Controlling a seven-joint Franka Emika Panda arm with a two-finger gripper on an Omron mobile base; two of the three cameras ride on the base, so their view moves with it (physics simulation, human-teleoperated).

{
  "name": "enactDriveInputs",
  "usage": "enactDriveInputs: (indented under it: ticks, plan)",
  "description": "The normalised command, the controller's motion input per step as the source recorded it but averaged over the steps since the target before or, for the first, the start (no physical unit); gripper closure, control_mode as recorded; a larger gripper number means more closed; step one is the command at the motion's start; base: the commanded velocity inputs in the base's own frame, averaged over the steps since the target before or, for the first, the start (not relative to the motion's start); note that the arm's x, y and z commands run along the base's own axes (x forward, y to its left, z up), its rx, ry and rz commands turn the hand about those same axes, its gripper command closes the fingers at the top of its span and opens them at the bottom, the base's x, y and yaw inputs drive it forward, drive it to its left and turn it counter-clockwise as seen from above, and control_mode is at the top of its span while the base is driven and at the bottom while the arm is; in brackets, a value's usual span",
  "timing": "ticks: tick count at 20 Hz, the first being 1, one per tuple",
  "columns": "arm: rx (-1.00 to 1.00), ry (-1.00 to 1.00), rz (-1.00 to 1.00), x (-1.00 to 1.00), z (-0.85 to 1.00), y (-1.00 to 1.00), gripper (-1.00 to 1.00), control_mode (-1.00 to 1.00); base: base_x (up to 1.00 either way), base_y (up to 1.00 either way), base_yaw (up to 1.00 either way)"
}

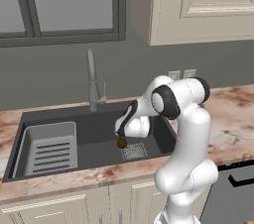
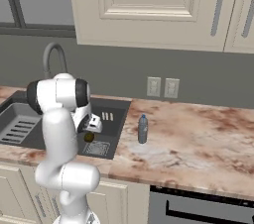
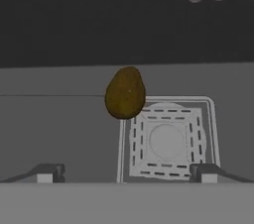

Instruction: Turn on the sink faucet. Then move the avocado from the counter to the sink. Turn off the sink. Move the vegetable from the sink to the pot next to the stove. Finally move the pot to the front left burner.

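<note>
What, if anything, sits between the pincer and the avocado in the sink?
Nothing visible. The open pincer hangs over the sink floor; the avocado lies just ahead beside the drain grate.

I see the sink [image 1: 94,124] set in the counter [image 1: 233,114], with the sink faucet [image 1: 92,82] behind its back edge. The avocado [image 3: 125,93] lies on the sink floor, touching the drain grate [image 3: 166,139] at its corner. The slotted tray [image 1: 49,148] lies at the left end. A bottle [image 2: 143,129] stands on the counter right of the sink.
</note>
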Motion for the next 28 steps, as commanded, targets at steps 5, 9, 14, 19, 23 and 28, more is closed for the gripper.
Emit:
enactDriveInputs:
  ticks: [5,9,14,19,23,28]
  plan:
    - [-0.03,0.05,-0.01,0.28,-0.28,0.02,-1.00,-1.00,0.00,0.00,0.00]
    - [-0.03,0.06,-0.01,0.30,-0.23,0.14,-1.00,-1.00,0.00,0.00,0.00]
    - [-0.03,0.07,0.00,0.29,-0.21,0.17,-1.00,-1.00,0.00,0.00,0.00]
    - [-0.02,0.08,0.00,0.30,-0.23,0.17,-1.00,-1.00,0.00,0.00,0.00]
    - [-0.01,0.06,0.00,0.27,-0.28,0.10,-1.00,-1.00,0.00,0.00,0.00]
    - [0.00,0.03,0.00,0.11,-0.31,0.00,-1.00,-1.00,0.00,0.00,0.00]
